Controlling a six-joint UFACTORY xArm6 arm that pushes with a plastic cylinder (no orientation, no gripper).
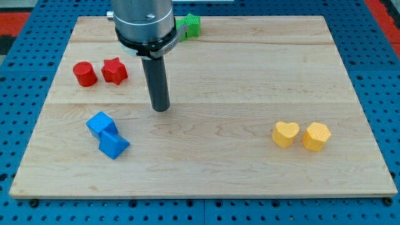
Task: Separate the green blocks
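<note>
Left of the middle of the wooden surface (250,75), standing upright on the boards: my tip (161,109), touching no block. Ending the arm in a plain dark rod, so not showing any pincer, and not allowing its state to be told.

Toward the view's top from my tip and slightly to the right, lying at the far edge of the surface: the green blocks (189,26). Hiding partly behind the arm's grey housing (142,22), so not revealing their shapes, nor whether one or two are lying there, nor whether touching. Sitting well apart from my tip.

Up and to the view's left of my tip, sitting side by side: red star (115,70) nearer, red cylinder (84,74) farther, keeping a slim gap between them or just touching; hard to tell which.

Down and to the view's left of my tip, resting against each other: upper blue block (100,124) and lower blue block (113,144), both angular, the upper one lying nearer my tip, the lower one pointing toward the view's bottom.

Far to the view's right of my tip and a little lower, sitting just beside each other: yellow heart (285,134) nearer, yellow hexagon (316,136) beyond it, showing a narrow gap between them.

Surrounding the surface on all sides: blue pegboard (375,75).
</note>
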